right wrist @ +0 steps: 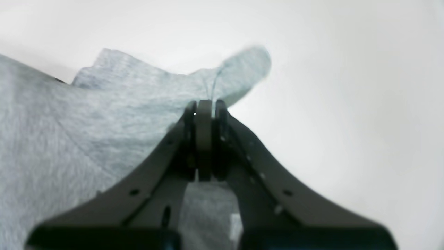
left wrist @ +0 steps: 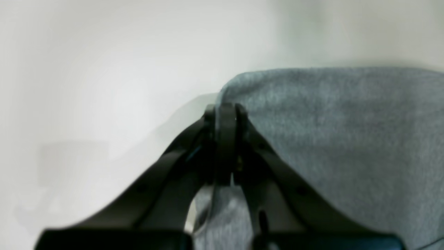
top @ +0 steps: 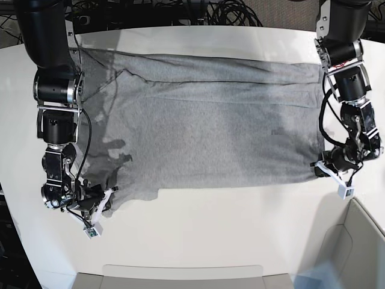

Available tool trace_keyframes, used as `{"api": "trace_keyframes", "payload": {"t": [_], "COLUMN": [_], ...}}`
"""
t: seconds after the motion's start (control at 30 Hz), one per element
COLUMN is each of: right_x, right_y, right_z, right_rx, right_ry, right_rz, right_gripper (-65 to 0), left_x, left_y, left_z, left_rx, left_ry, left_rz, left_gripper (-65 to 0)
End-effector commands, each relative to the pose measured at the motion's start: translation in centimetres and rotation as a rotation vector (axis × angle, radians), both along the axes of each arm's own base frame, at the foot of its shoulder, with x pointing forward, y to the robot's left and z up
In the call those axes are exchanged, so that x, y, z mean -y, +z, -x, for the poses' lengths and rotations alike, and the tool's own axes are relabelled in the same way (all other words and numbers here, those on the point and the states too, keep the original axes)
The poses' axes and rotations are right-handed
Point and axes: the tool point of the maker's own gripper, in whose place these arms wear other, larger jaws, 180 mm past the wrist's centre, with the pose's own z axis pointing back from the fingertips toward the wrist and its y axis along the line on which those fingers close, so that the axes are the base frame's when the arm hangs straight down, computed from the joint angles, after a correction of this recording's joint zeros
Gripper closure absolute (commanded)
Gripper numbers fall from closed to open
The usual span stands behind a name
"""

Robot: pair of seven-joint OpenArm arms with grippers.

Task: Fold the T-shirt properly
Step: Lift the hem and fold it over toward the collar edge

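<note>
Grey cloth fills most of the white surface [top: 198,229]: the T-shirt [top: 204,126] is partly folded, with its near edge lifted and its plain side up. No letters, brand or label can be read on it in any view.

At one near corner of the shirt is the left gripper [left wrist: 225,109]. Its black jaws are pressed tight together, with no gap between them, and a bit of the grey cloth edge is pinched there. More cloth hangs under the jaws and spreads off to one side.

At the other near corner is the right gripper [right wrist: 205,106]. Its jaws are pressed tight too, and they pinch the shirt where a small flap of cloth sticks up past the tips. The cloth by this corner is bunched and wrinkled.

Both arms reach down from the far side of the surface, one at each end of the shirt.
</note>
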Motion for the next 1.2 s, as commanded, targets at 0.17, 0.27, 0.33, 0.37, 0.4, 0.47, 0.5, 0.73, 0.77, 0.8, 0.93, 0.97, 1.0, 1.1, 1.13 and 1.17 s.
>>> {"api": "trace_keyframes", "payload": {"t": [0.17, 0.27, 0.33, 0.37, 0.4, 0.47, 0.5, 0.73, 0.77, 0.8, 0.93, 0.97, 1.0, 1.1, 1.13, 1.17], "right_x": [0.8, 1.0, 0.7, 0.6, 0.4, 0.3, 0.4, -0.5, -0.5, -0.1, 2.1, 2.2, 2.3, 1.9, 1.8, 1.9], "right_y": [2.5, 1.8, 1.9, 2.1, 2.0, 2.2, 2.2, 3.2, 3.0, 3.1, 3.7, 3.7, 3.7, 3.5, 3.3, 3.2], "right_z": [-1.2, -0.4, 0.1, 0.3, 0.6, 1.5, 1.9, 5.2, 5.7, 6.1, 7.8, 8.1, 8.6, 10.0, 10.4, 10.8], "right_rx": [0.04, 0.021, 0.041, 0.06, 0.068, 0.073, 0.067, 0.094, 0.092, 0.096, 0.094, 0.093, 0.091, 0.092, 0.085, 0.08], "right_ry": [-0.014, -0.013, -0.002, 0.004, 0.011, 0.022, 0.023, 0.057, 0.058, 0.045, -0.019, -0.024, -0.024, 0.01, 0.02, 0.023], "right_rz": [0.016, 0.029, 0.042, 0.049, 0.057, 0.084, 0.101, 0.187, 0.191, 0.193, 0.2, 0.207, 0.216, 0.24, 0.249, 0.257], "right_gripper": [0.0, 0.0, 0.0, 0.0, 0.0, 0.0, 0.0, 0.0, 0.0, 0.0, 0.0, 0.0, 0.0, 0.0, 0.0, 0.0], "left_x": [-1.2, -1.1, -1.2, -1.2, -1.2, -1.2, -1.2, -1.1, -1.0, -1.0, -0.5, -0.4, -0.4, -0.4, -0.5, -0.4], "left_y": [2.0, 0.4, -0.1, -0.4, -0.4, -0.5, -0.6, 0.1, 0.0, -0.1, 0.0, 0.0, 0.0, -0.2, -0.2, -0.2], "left_z": [-0.8, 0.5, 1.0, 1.3, 1.3, 1.3, 1.5, 3.6, 4.1, 4.5, 5.9, 6.1, 6.3, 6.7, 6.8, 6.7], "left_rx": [0.05, 0.014, -0.001, -0.007, -0.007, -0.009, -0.012, 0.004, -0.009, -0.016, -0.018, -0.017, -0.018, -0.023, -0.026, -0.025], "left_ry": [0.009, 0.008, 0.007, 0.007, 0.007, 0.007, 0.007, -0.095, -0.103, -0.109, -0.141, -0.146, -0.151, -0.155, -0.157, -0.162], "left_rz": [-0.024, -0.023, -0.025, -0.025, -0.025, -0.022, -0.022, -0.118, -0.127, -0.135, -0.172, -0.179, -0.185, -0.192, -0.194, -0.195], "left_gripper": [0.0, 0.0, 0.0, 0.0, 0.0, 0.0, 0.0, 0.0, 0.0, 0.0, 0.0, 0.0, 0.0, 0.0, 0.0, 0.0]}}
